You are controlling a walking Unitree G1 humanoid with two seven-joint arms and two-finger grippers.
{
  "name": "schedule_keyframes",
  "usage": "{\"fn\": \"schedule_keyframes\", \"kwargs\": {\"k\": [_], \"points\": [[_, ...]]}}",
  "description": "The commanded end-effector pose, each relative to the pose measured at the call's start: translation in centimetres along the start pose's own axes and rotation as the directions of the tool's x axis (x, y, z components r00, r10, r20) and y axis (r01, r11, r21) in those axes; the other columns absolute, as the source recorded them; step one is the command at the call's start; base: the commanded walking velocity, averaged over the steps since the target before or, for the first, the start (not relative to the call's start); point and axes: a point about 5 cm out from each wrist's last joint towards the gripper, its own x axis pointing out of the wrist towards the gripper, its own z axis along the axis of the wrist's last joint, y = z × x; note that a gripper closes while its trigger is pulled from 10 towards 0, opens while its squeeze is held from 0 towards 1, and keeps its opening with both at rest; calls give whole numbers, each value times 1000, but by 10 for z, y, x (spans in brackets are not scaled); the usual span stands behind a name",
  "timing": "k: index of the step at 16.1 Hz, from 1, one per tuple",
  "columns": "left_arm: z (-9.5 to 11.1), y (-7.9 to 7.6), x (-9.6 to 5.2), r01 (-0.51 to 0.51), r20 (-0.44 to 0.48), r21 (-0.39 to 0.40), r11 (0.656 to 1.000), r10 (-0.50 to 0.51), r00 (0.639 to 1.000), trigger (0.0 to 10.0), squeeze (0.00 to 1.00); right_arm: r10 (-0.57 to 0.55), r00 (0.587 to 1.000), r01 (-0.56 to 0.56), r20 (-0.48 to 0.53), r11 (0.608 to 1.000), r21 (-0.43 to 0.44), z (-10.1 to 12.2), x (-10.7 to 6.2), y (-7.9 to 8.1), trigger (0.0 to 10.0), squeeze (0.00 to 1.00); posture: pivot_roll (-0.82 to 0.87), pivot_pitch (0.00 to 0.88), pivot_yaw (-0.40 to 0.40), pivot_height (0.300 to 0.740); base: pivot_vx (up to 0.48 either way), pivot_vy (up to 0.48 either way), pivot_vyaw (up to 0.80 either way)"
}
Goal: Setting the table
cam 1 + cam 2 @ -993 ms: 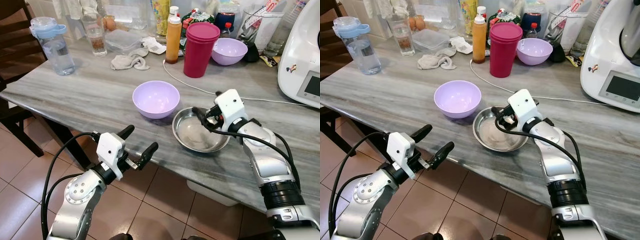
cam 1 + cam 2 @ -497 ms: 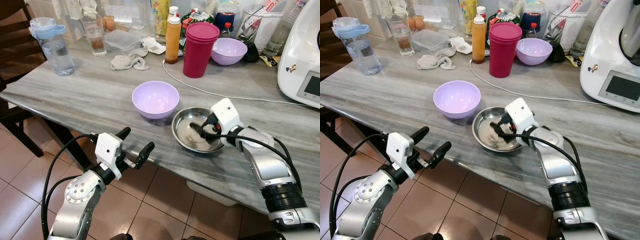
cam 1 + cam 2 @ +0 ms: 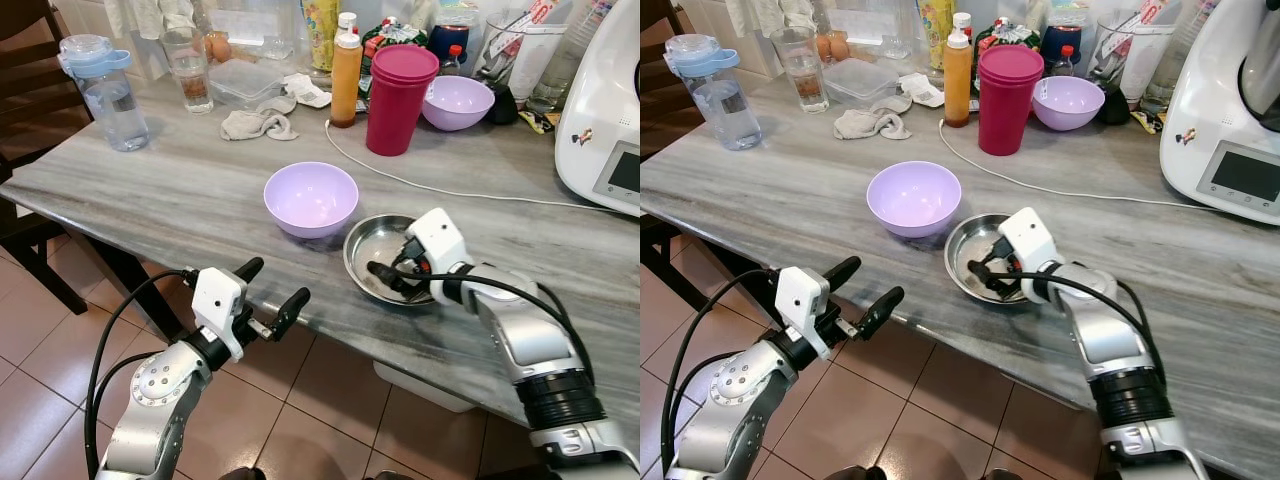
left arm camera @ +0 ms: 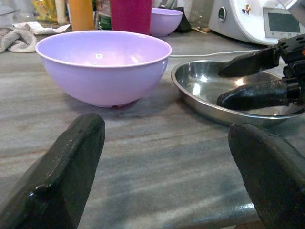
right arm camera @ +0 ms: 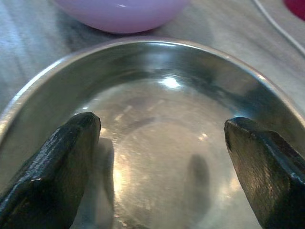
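1. Your left gripper (image 3: 268, 291) hangs spread apart off the table (image 3: 150, 190) edge, holding nothing
2. Your right gripper (image 3: 985, 275) sits inside the steel bowl (image 3: 366, 268), fingers (image 5: 57, 162) spread wide, bowl floor between them, nothing gripped
3. Steel bowl is round, upright, mouth up, near the front edge
4. Purple bowl (image 3: 311, 197) just beside it on your left, upright
5. Second purple bowl (image 3: 457, 101) far back by the red tumbler (image 3: 397, 97)

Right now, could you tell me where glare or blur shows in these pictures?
Right wrist view: glare spots on the steel bowl; the near fingers look soft. Left wrist view: highlights inside the steel bowl, blurred near fingers. Eye views: sharp, evenly lit.
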Motion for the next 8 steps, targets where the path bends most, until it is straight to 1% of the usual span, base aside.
{"fn": "schedule_keyframes", "kwargs": {"k": [1, 3, 8], "points": [[-1, 1, 0, 3, -8, 5, 1000, -3, 1000, 10000, 0, 18, 1000, -18, 9, 1000, 6, 2, 1, 4, 10000, 0, -169, 103, -1, 740, 0, 0, 0], [-2, 1, -1, 4, -10, 4, 1000, -3, 1000, 10000, 0, 45, 999, -46, 19, 998, 35, 4, 5, 11, 10000, 0, -165, 105, -2, 740, 0, 0, 0], [-2, -1, -2, 4, -15, 7, 1000, -4, 1000, 10000, 0, 91, 996, -92, 17, 994, 64, 5, 16, 21, 10000, 0, -155, 110, -5, 740, 0, 0, 0]]}}
